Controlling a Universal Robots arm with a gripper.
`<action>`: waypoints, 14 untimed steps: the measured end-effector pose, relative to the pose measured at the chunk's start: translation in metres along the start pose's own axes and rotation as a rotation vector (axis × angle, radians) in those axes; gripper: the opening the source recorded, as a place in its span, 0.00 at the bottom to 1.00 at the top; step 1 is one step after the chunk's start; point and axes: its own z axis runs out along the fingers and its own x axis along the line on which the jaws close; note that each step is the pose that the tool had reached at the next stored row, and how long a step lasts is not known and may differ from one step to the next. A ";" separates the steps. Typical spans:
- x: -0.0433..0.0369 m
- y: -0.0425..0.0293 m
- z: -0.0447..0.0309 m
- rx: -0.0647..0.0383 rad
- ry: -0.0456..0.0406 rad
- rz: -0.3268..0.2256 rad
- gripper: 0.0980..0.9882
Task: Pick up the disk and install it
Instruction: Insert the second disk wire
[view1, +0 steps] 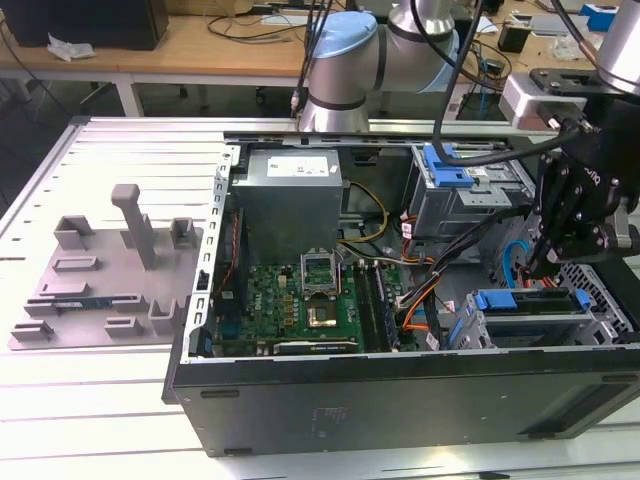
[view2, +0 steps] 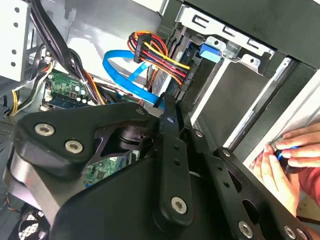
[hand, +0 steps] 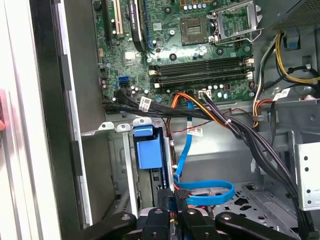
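The disk (view1: 530, 300) stands on edge in the metal drive cage (view1: 600, 325) at the front corner of the open computer case, on the exterior view's right. Its bright blue bracket faces up. The first wrist view shows that blue bracket (hand: 149, 150) at the cage mouth, and the second wrist view shows it too (view2: 210, 52). My gripper (view1: 540, 268) hangs just above the disk's inner end. Its black fingers (hand: 162, 200) are pressed close together, almost shut, with something thin most likely held between them, beside the disk's cable plugs (view2: 165, 62).
A blue flat cable (hand: 205, 192) and bundled wires (hand: 240, 130) loop around the gripper. Another blue-fronted drive bay (view1: 450, 165) sits at the back. The grey fixture tray (view1: 110, 270) lies outside the case on the exterior view's left. A person's hand (view2: 285, 155) rests near the case's outer edge.
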 end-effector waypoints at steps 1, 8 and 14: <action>0.0001 0.0000 0.0008 0.001 -0.0002 -0.004 0.07; 0.0031 0.0012 0.0046 0.008 -0.0023 -0.059 0.07; 0.0037 0.0012 0.0046 0.009 -0.0023 -0.059 0.07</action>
